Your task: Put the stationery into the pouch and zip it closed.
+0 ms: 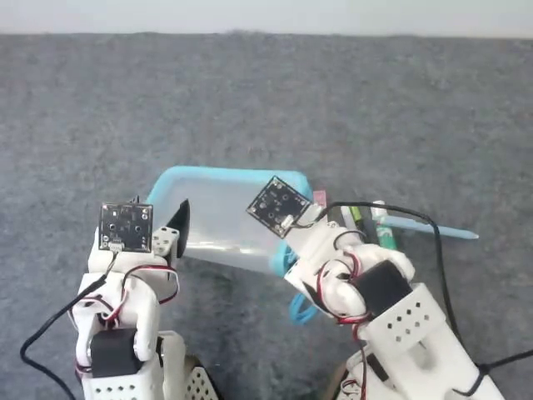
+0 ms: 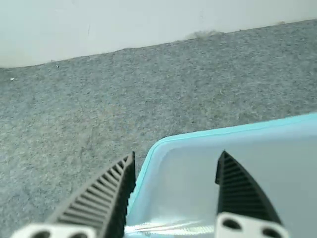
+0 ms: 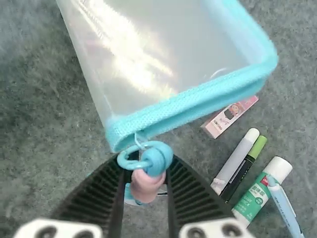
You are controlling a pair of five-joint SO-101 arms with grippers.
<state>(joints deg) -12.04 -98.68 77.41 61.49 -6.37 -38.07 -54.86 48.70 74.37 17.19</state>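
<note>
A translucent pouch (image 1: pixel 221 218) with a teal border is partly lifted in the middle of the grey carpet. My right gripper (image 3: pixel 144 171) is shut on its zipper pull (image 3: pixel 148 161), a teal ring with a pink charm, at the pouch's near right corner (image 1: pixel 287 254). My left gripper (image 2: pixel 173 178) stands open astride the pouch's left edge (image 2: pixel 148 163), one finger over the clear face, the other outside it. Beside the pouch lie a pink eraser (image 3: pixel 229 116), a white pen (image 3: pixel 235 159), a green-capped marker (image 3: pixel 246 166), a glue stick (image 3: pixel 262 191) and a light blue pen (image 1: pixel 433 227).
Grey carpet (image 1: pixel 266 100) stretches open behind the pouch up to a white wall (image 2: pixel 124 25). The stationery lies in a tight row right of the pouch, close to the right arm (image 1: pixel 375 292). A black cable (image 1: pixel 416 217) arcs over those items.
</note>
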